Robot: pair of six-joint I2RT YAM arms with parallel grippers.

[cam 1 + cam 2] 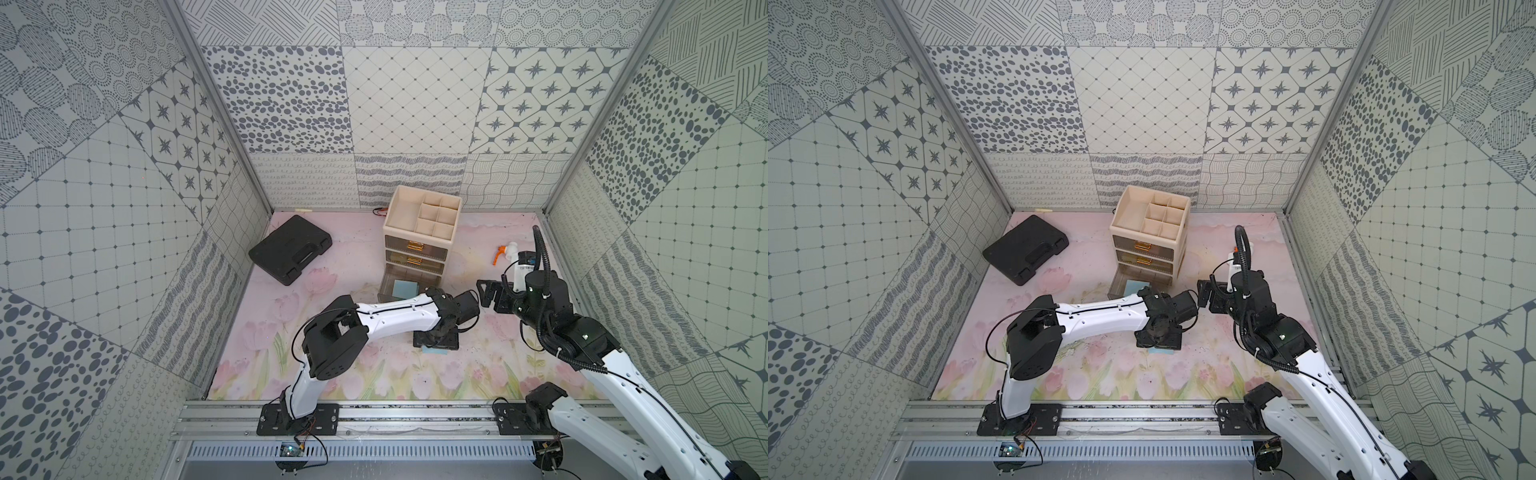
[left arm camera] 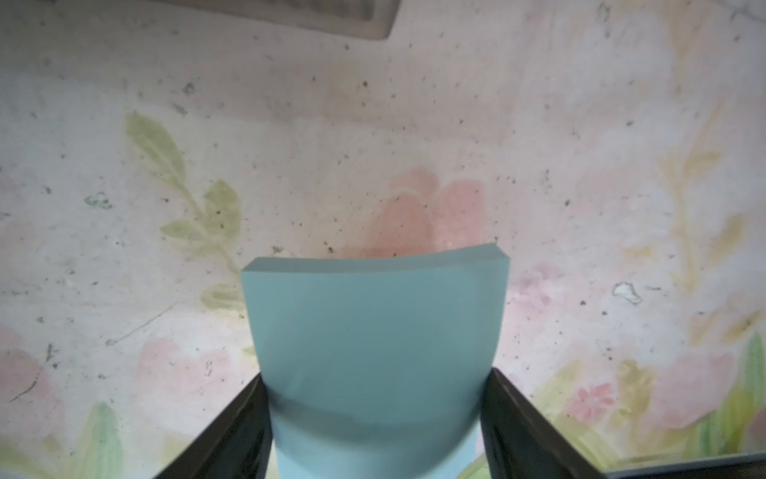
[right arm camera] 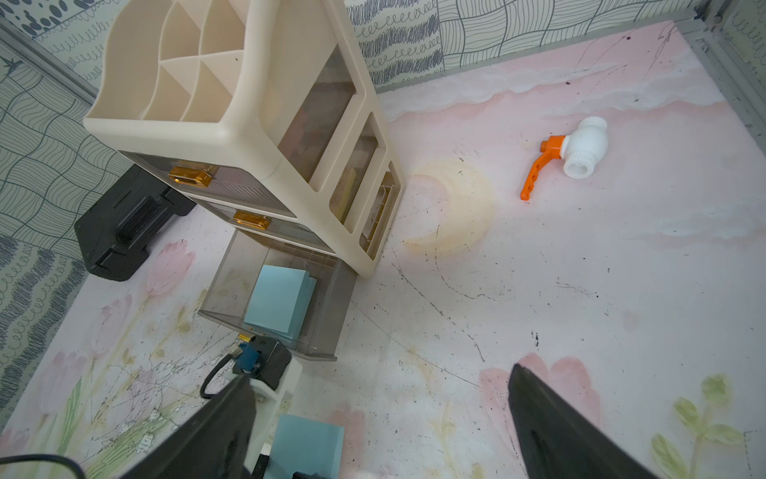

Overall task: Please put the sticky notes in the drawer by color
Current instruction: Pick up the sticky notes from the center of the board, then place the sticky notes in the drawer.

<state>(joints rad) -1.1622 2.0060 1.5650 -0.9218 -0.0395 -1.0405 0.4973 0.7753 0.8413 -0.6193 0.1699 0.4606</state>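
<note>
Left claw (image 2: 377, 373) pinching a light blue pad (image 2: 373, 323) — right claw (image 3: 379, 373) spread wide, gripping nothing.
The pad is being gripped by its two side edges and is bowing slightly, low over the floral surface (image 2: 580, 166) in front of the cream cabinet (image 1: 419, 232). The bottom drawer (image 3: 224, 286) is standing pulled out, with blue pads (image 3: 277, 302) lying flat inside. The right claw is hovering near the left wrist — apart from it.

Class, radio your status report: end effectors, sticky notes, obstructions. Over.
Left end effector closed on blue pad. Right end effector open, empty. Bottom drawer open, blue pads inside. Nothing blocking.
</note>
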